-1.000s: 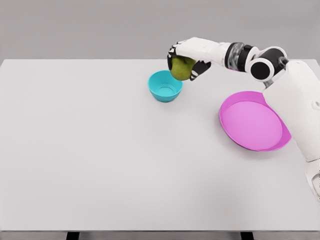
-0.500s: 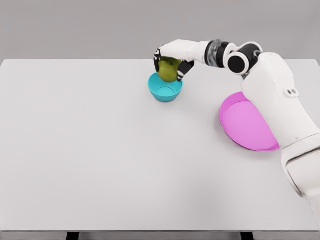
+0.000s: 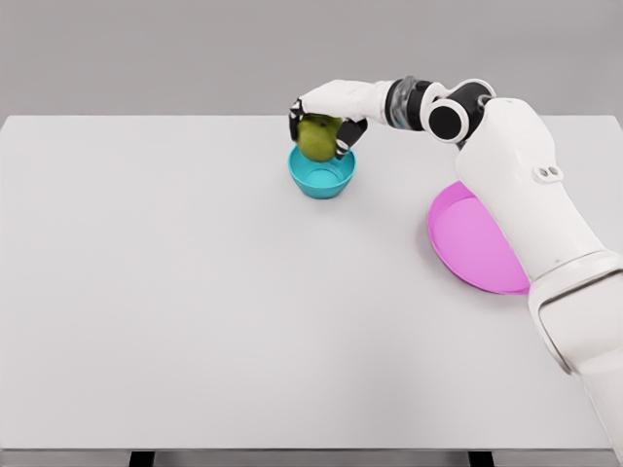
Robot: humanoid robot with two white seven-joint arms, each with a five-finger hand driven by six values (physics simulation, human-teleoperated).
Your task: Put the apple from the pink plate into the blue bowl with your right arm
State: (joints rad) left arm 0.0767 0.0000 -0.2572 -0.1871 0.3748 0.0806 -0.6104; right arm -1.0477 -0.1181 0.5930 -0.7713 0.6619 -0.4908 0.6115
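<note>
A green apple (image 3: 315, 138) hangs just above the far rim of the blue bowl (image 3: 322, 175), which stands on the white table toward the back middle. My right hand (image 3: 319, 125) is shut on the apple from above, fingers wrapped around its sides. The right arm (image 3: 506, 165) stretches in from the right edge and covers part of the pink plate (image 3: 472, 243). The plate lies at the right of the table with nothing visible on it. The inside of the bowl holds nothing that I can see. My left arm does not show.
The white table (image 3: 195, 292) spreads wide to the left and toward the front. Its far edge runs right behind the bowl against a grey wall.
My right hand has carried the apple leftward from beside the bowl's right rim to above the bowl. The forearm has swung in over the pink plate.
</note>
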